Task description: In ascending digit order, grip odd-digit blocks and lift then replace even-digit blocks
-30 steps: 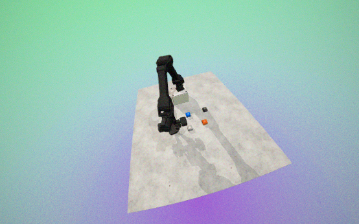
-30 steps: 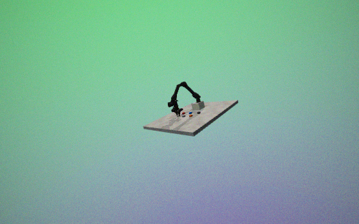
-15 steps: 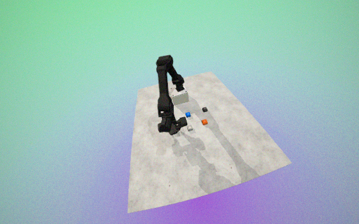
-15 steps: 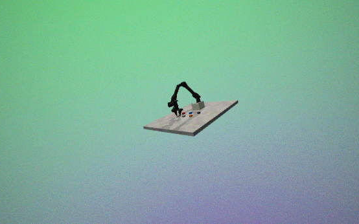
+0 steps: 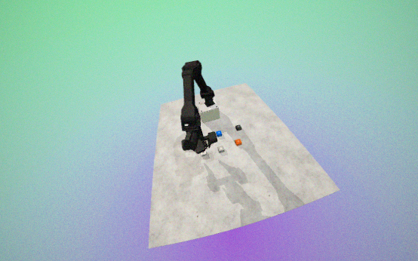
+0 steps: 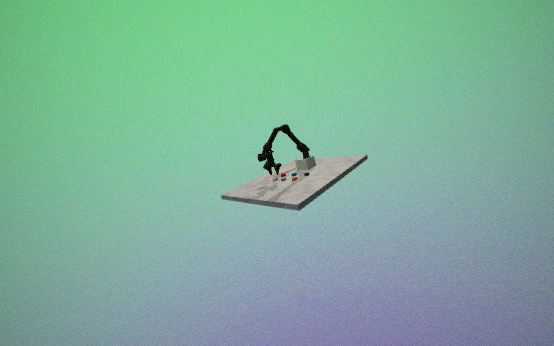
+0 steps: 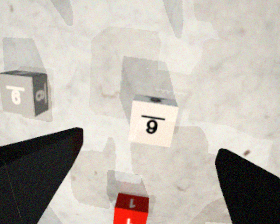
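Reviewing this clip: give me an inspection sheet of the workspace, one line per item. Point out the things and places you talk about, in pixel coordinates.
Surface: mottled pale tabletop (image 5: 189, 207) (image 6: 327, 177) (image 7: 241, 50), shadows across it.
Job's things: white block (image 5: 204, 154) (image 6: 275, 179) (image 7: 152, 122), grey block (image 5: 221, 149) (image 6: 283, 179) (image 7: 17, 95), red block (image 6: 283, 174) (image 7: 131, 205) showing 1, blue block (image 5: 219, 133) (image 6: 294, 174), orange block (image 5: 238, 142) (image 6: 294, 178), black block (image 5: 238, 127) (image 6: 306, 174).
Clutter: nothing seen.
Gripper (image 5: 207, 150) (image 6: 274, 174) (image 7: 149, 145): open, fingertips apart, white block unheld.
Cables: nothing seen.
Surroundings: plain green-to-purple backdrop; pale box (image 5: 210, 114) (image 6: 304, 164) under the arm's base.
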Action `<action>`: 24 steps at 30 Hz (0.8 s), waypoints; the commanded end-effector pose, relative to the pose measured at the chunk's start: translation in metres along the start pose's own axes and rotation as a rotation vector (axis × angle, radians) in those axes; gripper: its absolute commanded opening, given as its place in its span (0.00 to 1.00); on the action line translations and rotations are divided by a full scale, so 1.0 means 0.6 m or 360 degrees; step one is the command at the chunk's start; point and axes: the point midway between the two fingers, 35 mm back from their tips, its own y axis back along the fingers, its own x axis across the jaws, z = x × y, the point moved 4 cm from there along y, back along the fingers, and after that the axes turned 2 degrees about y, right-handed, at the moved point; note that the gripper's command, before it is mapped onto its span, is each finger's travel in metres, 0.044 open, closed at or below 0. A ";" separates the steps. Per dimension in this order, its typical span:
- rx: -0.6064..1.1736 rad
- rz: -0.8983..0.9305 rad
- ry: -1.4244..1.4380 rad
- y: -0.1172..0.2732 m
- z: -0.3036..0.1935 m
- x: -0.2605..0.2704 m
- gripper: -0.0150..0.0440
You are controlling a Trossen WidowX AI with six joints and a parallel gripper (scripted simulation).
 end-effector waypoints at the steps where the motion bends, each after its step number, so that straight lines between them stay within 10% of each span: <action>1: -0.0009 -0.0009 -0.0001 0.081 0.004 -0.002 0.75; 8: -0.0009 -0.0008 -0.0001 0.132 0.001 0.000 0.46; 24: -0.0013 0.0003 -0.0001 0.136 0.002 0.106 0.46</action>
